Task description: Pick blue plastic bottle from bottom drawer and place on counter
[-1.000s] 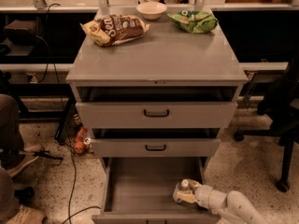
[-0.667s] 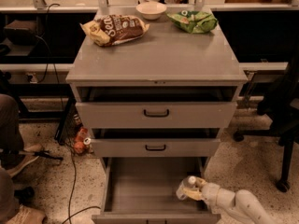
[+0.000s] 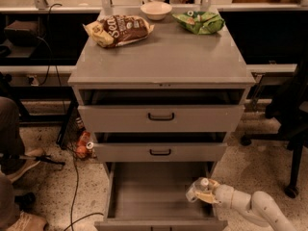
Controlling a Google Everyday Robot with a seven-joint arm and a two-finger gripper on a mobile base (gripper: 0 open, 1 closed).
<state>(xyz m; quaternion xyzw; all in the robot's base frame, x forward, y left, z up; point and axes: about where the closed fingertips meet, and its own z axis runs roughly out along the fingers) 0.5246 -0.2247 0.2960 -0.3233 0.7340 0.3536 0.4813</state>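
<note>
At the lower right of the frame, the gripper (image 3: 206, 195) is clasping the blue plastic bottle (image 3: 194, 191), its fingers pressing against the body while the white cap is pointing up. The bottle is sitting at the right edge of the open bottom drawer (image 3: 154, 196). Higher in the frame, the counter (image 3: 163, 57) is carrying a brown snack bag (image 3: 120, 30), a white bowl (image 3: 156, 10) and a green bag (image 3: 199, 21) along its far edge
</note>
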